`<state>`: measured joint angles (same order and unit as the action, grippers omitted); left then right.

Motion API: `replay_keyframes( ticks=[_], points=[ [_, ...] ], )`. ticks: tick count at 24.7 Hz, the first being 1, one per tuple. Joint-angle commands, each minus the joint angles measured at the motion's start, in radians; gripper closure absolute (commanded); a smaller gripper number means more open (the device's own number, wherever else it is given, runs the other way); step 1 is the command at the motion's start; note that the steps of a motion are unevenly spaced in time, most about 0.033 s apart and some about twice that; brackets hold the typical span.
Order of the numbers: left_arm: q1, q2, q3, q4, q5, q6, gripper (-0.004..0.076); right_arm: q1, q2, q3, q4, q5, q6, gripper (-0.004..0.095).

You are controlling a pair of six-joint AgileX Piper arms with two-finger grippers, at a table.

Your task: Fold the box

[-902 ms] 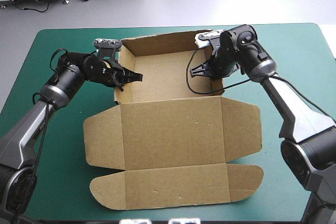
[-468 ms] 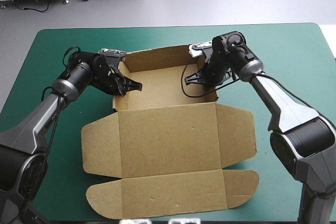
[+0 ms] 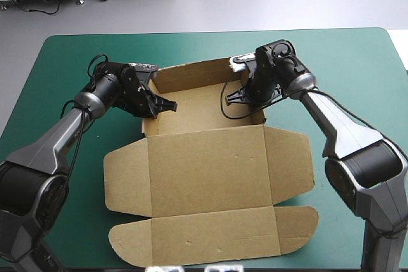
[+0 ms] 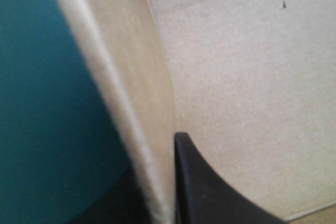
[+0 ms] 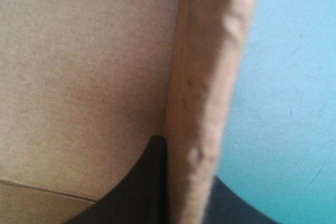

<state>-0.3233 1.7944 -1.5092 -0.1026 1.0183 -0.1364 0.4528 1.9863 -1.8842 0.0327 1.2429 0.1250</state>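
The left arm (image 3: pixel 54 141), at the lower left, and the right arm (image 3: pixel 338 125), at the right, have smooth silver-grey tubes and round black joints. The left gripper (image 3: pixel 167 104) and right gripper (image 3: pixel 233 97) are black, with curved fingers (image 4: pixel 205 187).

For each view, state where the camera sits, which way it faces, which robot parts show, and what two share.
High view: above and behind the robot, facing down at the box; left gripper and right gripper show.
Left wrist view: on that wrist, along its fingers pinching a box wall.
Right wrist view: likewise, opposite wall.
Shared: both wrist views show box floor.
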Motion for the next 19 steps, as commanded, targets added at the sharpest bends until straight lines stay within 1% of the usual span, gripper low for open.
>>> replay_keyframes(
  ticks=[1,14,16,18,19],
  points=[
    [-0.021,-0.046,-0.035,-0.073,0.002,0.042,0.0729,0.011,-0.055,-0.032,0.027,0.008,-0.026,0.0931],
    [-0.021,-0.037,-0.035,-0.066,0.001,0.047,0.0729,0.011,-0.009,-0.032,0.034,0.008,-0.026,0.0932],
    [-0.021,-0.039,-0.035,-0.070,0.000,0.059,0.0728,0.011,-0.005,-0.032,0.057,0.008,-0.048,0.0930],
    [-0.021,-0.039,-0.035,-0.070,0.013,0.082,0.0720,0.011,-0.004,-0.032,0.072,0.008,-0.048,0.0905],
    [-0.021,-0.041,-0.035,-0.070,0.025,0.089,0.0707,0.011,-0.004,-0.032,0.081,0.008,-0.053,0.0852]
  ],
)
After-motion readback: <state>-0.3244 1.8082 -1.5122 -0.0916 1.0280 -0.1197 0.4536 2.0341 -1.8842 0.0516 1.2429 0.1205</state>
